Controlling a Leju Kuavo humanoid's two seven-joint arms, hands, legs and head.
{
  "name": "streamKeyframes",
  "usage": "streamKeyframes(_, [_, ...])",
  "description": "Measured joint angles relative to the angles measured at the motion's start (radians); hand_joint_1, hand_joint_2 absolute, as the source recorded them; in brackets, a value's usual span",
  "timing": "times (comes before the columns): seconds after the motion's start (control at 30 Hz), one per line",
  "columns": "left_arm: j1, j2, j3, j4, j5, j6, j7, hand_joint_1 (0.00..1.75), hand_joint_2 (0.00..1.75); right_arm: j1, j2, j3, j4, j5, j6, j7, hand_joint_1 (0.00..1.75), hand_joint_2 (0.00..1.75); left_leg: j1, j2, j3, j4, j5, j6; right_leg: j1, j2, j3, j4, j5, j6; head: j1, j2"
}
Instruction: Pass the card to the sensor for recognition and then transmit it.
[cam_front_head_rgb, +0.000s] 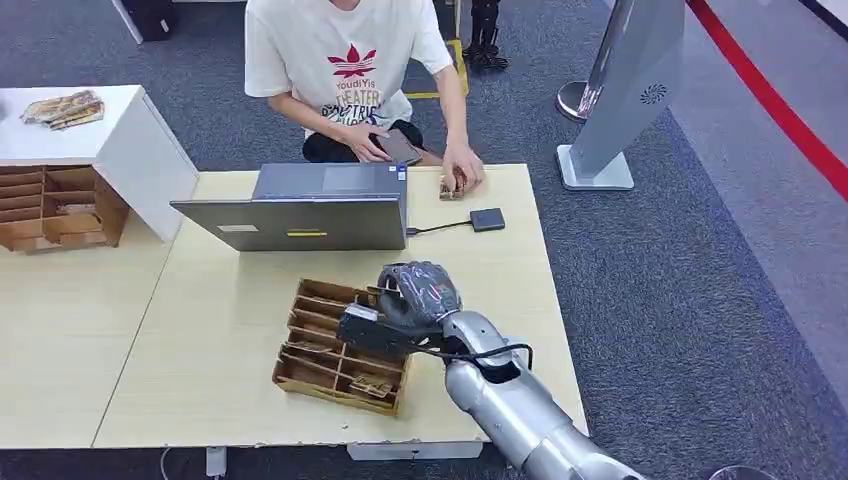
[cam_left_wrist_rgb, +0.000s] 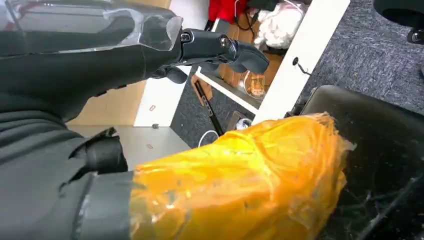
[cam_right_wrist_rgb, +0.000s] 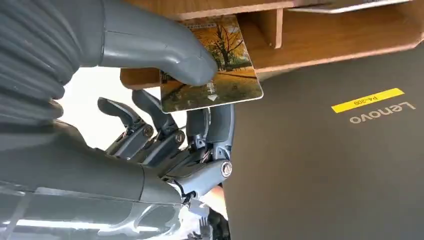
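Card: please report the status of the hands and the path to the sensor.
Right hand pinches card over wooden tray. Left hand holds nothing. Sensor beside laptop; person's hand near it.

One laptop (cam_front_head_rgb: 310, 205), two wooden trays (cam_front_head_rgb: 340, 345) (cam_front_head_rgb: 55, 205), one sensor (cam_front_head_rgb: 487, 219), one person (cam_front_head_rgb: 350, 70)

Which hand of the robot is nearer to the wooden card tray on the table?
The right. The right hand is over the wooden card tray, its thumb pressing a card. The left hand hangs away from the table, its thumb wrapped in orange.
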Motion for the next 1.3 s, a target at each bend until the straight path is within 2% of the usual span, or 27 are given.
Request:
streamKeyframes(0.47, [0.0, -0.001, -0.001, 0.0, 0.0, 0.0, -0.002, 0.0, 0.0, -0.005, 0.003, -0.01, 0.002, -0.016, 0.016, -0.015, 1.73, 1.75, 0.0, 0.0, 0.0, 0.0, 0.0, 0.0, 0.0, 0.0, 0.0, 0.0, 0.0, 0.0, 0.0, 0.0])
streamKeyframes(0.67, [0.0, -0.001, -0.001, 0.0, 0.0, 0.0, -0.001, 0.0, 0.0, -0.004, 0.003, -0.015, -0.009, -0.032, 0.023, -0.018, 1.66, 1.75, 0.0, 0.0, 0.0, 0.0, 0.0, 0.0, 0.0, 0.0, 0.0, 0.0, 0.0, 0.0, 0.0, 0.0])
streamKeyframes(0.7, [0.0, -0.001, -0.001, 0.0, 0.0, 0.0, -0.001, 0.0, 0.0, -0.004, 0.003, -0.017, -0.019, -0.035, 0.03, -0.018, 1.61, 1.75, 0.0, 0.0, 0.0, 0.0, 0.0, 0.0, 0.0, 0.0, 0.0, 0.0, 0.0, 0.0, 0.0, 0.0])
streamKeyframes(0.73, [0.0, -0.001, -0.001, 0.0, 0.0, 0.0, 0.0, 0.0, 0.0, -0.005, 0.003, -0.019, -0.03, -0.043, 0.034, -0.021, 1.66, 1.75, 0.0, 0.0, 0.0, 0.0, 0.0, 0.0, 0.0, 0.001, 0.0, 0.0, 0.0, 0.0, 0.0, 0.0])
streamKeyframes(0.83, [0.0, -0.001, -0.002, 0.0, 0.003, 0.0, 0.004, 0.0, 0.0, -0.003, 0.002, -0.025, -0.061, -0.066, 0.05, -0.029, 1.68, 1.75, 0.0, 0.0, 0.0, 0.0, 0.0, 0.0, 0.0, 0.0, 0.0, 0.0, 0.0, 0.0, 0.0, 0.0])
streamKeyframes(0.87, [0.0, -0.001, -0.002, 0.0, 0.003, 0.0, 0.004, 0.0, 0.0, -0.003, 0.0, -0.028, -0.072, -0.076, 0.055, -0.033, 1.62, 1.75, 0.0, 0.0, 0.0, 0.0, 0.0, 0.0, 0.0, 0.001, 0.0, 0.0, 0.0, 0.0, 0.0, 0.0])
streamKeyframes(1.07, [0.0, -0.001, -0.002, 0.0, 0.004, -0.001, 0.005, 0.0, 0.0, 0.004, -0.009, -0.05, -0.142, -0.156, 0.114, -0.06, 1.61, 1.75, 0.0, 0.001, 0.0, 0.0, 0.0, 0.0, 0.0, 0.001, 0.0, 0.0, 0.0, 0.0, 0.0, 0.0])
streamKeyframes(1.3, [0.0, -0.001, -0.002, 0.0, 0.004, -0.001, 0.005, 0.0, 0.0, 0.01, -0.016, -0.069, -0.173, -0.216, 0.152, -0.085, 1.75, 1.75, 0.0, 0.001, 0.0, 0.0, 0.0, 0.0, 0.0, 0.001, 0.0, 0.0, 0.0, 0.0, 0.0, 0.0])
